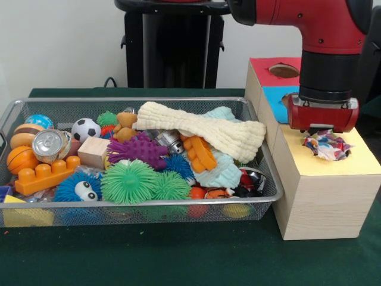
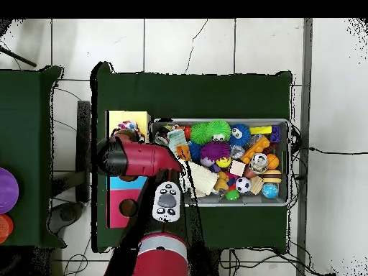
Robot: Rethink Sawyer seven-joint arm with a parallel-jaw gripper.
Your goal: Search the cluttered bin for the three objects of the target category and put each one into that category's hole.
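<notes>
A crumpled multicoloured cloth (image 1: pixel 326 146) sits in the hole of the yellow panel (image 1: pixel 364 159) on the wooden box (image 1: pixel 321 202); in the overhead view the cloth (image 2: pixel 128 129) shows at the box's yellow end. My gripper (image 1: pixel 321 127) hangs directly above it, its fingers down in the cloth, under the red wrist. A long cream cloth (image 1: pixel 202 128) lies across the top of the clutter in the wire bin (image 1: pixel 119 101). Beneath it lies a pale teal cloth (image 1: pixel 223 171).
The box also has a blue panel (image 1: pixel 275 98) and a red panel with a hole (image 1: pixel 284 70). The bin (image 2: pixel 287 162) holds spiky rubber balls, a soccer ball (image 1: pixel 86 128), a can (image 1: pixel 49 145), an orange brick (image 1: pixel 47 174) and a wooden block (image 1: pixel 94 152).
</notes>
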